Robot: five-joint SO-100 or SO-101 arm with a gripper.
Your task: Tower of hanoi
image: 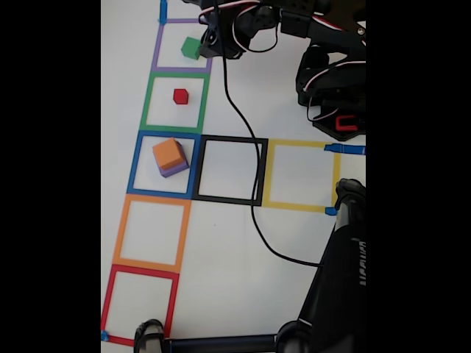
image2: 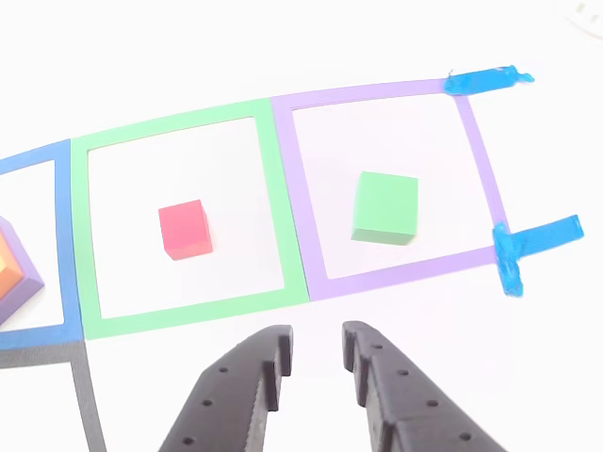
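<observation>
The green cube (image: 191, 48) (image2: 385, 207) sits alone inside the purple tape square. In the green tape square beside it lies the small red cube (image: 181, 96) (image2: 185, 229). An orange cube (image: 168, 152) (image2: 8, 266) rests on top of the purple cube (image: 174, 169) (image2: 25, 282) in the blue tape square. My gripper (image: 207, 44) (image2: 316, 337) hovers just outside the purple square's edge, near the green cube. Its black fingers are slightly apart, open, with nothing between them.
Tape squares in black (image: 229, 170), yellow (image: 301, 175), orange (image: 151, 232) and red (image: 140, 304) mark the white table. A black cable (image: 250, 191) crosses the black square. The arm's base (image: 335, 81) stands at top right, and a dark stand (image: 338, 279) at bottom right.
</observation>
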